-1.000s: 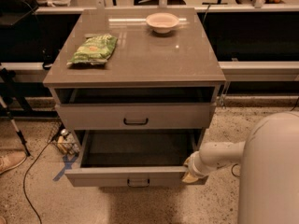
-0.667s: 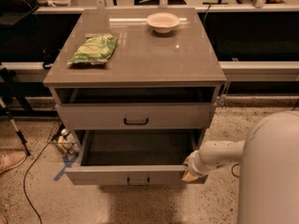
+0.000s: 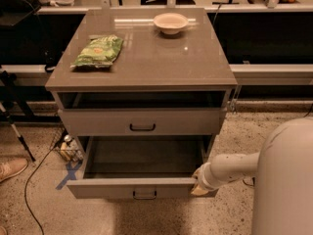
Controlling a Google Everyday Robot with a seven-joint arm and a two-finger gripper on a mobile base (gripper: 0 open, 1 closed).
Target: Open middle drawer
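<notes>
Not much has changed since a moment ago. The middle drawer (image 3: 112,187) is pulled out a little farther than before, and the claw (image 3: 199,184) has stayed at its right front corner. I cannot tell if the claw is spread or pressed together.

The middle drawer is wide open and sits just left of the claw. Its front is flat and grey-beige, with a small black handle (image 3: 145,195) low down and to the left of the claw. Its box is deep, grey and dark inside.

The white arm (image 3: 230,166) comes in from the right of the claw. Up and left of the claw is the top drawer (image 3: 98,122), pulled out only a little. The counter (image 3: 161,67) is above that. A green bag (image 3: 98,52) lies on it, far up and left of the claw. A bowl (image 3: 170,22) sits at the back.
</notes>
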